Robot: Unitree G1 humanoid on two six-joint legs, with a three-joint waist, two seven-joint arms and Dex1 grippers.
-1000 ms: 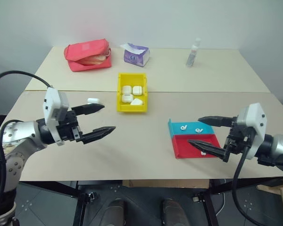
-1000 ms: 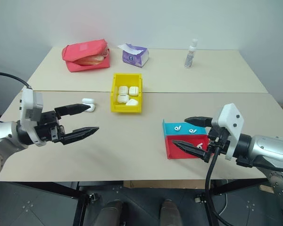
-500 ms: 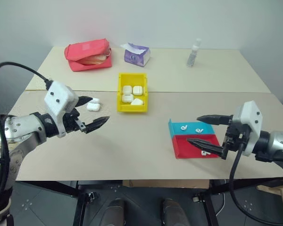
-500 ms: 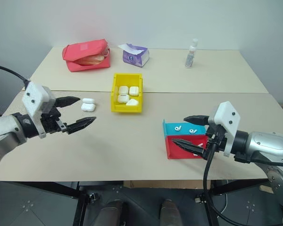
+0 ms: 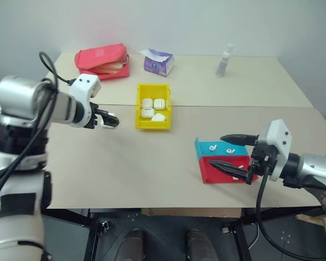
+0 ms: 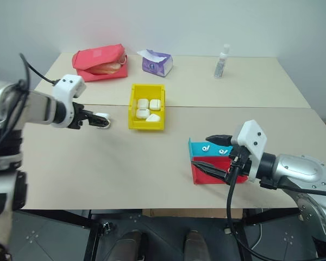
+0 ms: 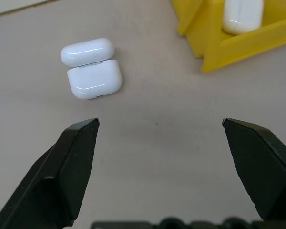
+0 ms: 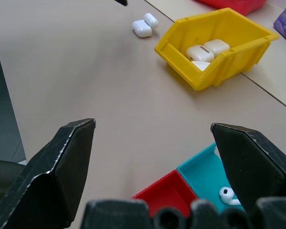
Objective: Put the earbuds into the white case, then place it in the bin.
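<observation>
- White case (image 7: 91, 69) lies flipped open on the counter (image 7: 148, 143), just ahead of the spread left claw (image 7: 160, 125) and off to one side; closing here likely misses.
- Right claw (image 6: 212, 153), also spread, over the earbuds (image 6: 205, 147): tiny, might skid.

The left gripper (image 7: 159, 126) is seen with its two black fingers spread wide above the beige table (image 7: 148, 157). An open white case (image 7: 91, 70) lies flat beyond them, untouched. A corner of the yellow bin (image 7: 229, 40) holds another case (image 7: 243, 15).
</observation>
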